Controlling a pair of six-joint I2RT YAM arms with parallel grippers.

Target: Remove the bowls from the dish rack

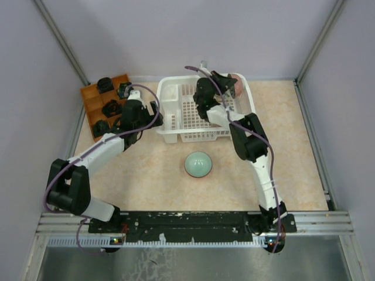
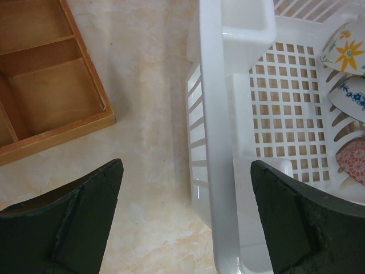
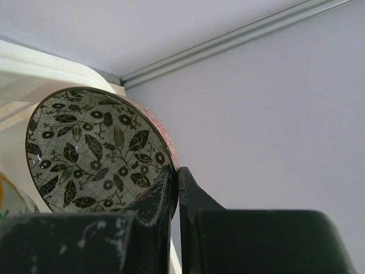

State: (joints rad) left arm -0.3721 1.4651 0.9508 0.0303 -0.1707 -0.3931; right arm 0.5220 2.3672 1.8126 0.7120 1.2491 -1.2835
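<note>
Right fingers (image 3: 175,185) clench the leaf-patterned bowl (image 3: 97,142) by its rim, above the dish rack (image 1: 176,136); left fingers (image 2: 108,182) gape, empty; next, probably, lifting it clear onto the surface (image 1: 146,170).

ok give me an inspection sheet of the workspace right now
surface: beige marbled table
job's things: white dish rack; three patterned bowls standing in it; leaf-patterned bowl at its far right corner; pale green bowl upright on the table
clutter: orange-brown tray with dark items
grippers: left gripper open over the rack's left wall; right gripper shut on the leaf-patterned bowl's rim
cables: purple cables along both arms
surroundings: grey walls, metal frame
</note>
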